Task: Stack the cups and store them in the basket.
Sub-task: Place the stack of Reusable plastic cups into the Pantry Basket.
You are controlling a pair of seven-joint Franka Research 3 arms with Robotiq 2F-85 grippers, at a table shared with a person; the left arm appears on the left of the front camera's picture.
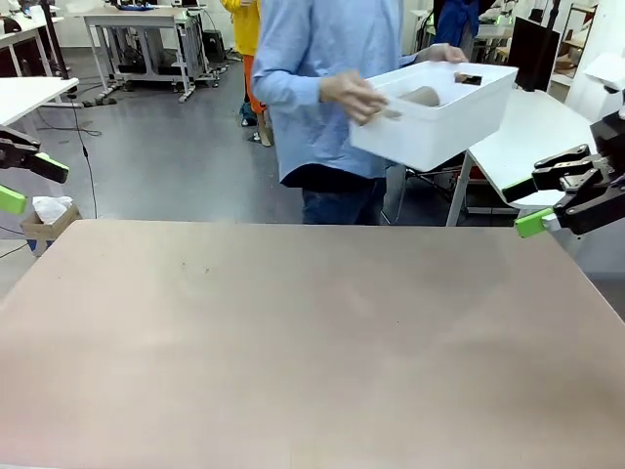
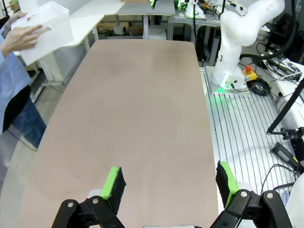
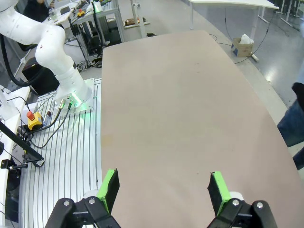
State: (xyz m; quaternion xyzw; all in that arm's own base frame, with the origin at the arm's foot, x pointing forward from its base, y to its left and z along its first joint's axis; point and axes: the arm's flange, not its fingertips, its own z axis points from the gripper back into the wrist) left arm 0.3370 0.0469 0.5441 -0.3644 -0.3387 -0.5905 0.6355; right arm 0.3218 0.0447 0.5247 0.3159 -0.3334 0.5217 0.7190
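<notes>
Overhead, person's hands hold white plastic basket, brown paper cup inside; both pincers wide.

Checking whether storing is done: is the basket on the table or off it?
Off it. The person's hand holds the basket in the air beyond the table; something brown lies inside.

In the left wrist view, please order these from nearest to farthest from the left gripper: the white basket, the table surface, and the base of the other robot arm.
From the left gripper:
1. Table, directly beyond the fingers.
2. Base of the other arm, past the table's right edge, on the ribbed platform.
3. Basket, upper left corner, held off the table in the person's hand.
</notes>
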